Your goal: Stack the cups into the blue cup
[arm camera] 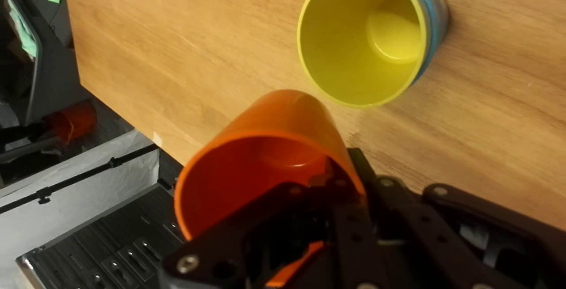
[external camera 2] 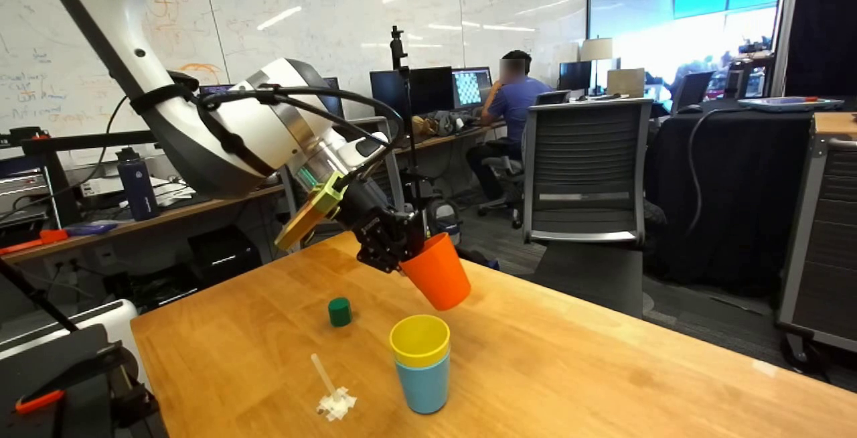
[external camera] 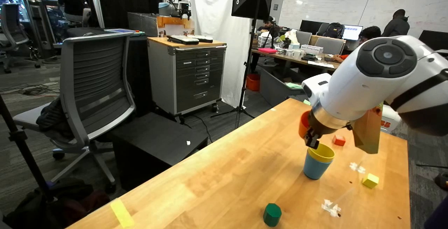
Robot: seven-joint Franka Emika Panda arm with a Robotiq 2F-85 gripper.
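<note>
The orange-red cup (external camera 2: pixel 438 274) hangs tilted above the table, its base slanting down. It also shows in the wrist view (arm camera: pixel 283 116) and, partly hidden, in an exterior view (external camera: pixel 303 125). My gripper (external camera 2: pixel 407 257) is shut on its rim wall, one finger inside and one outside, as the wrist view (arm camera: pixel 342 165) shows. The yellow cup (external camera 2: pixel 420 351) sits upright inside the blue cup (external camera 2: pixel 426 384), its upper part standing out. The nested pair also shows in an exterior view, yellow cup (external camera: pixel 322 153) above blue cup (external camera: pixel 316 167). The orange-red cup is above and beside them, not touching.
A dark green block (external camera: pixel 272 215), a yellow block (external camera: pixel 370 180) and a red block (external camera: pixel 338 140) rest on the wooden table (external camera: pixel 224 173). White tape patches (external camera: pixel 330 208) are on the table, and a thin clear stick (external camera 2: pixel 323 374) rises from one patch.
</note>
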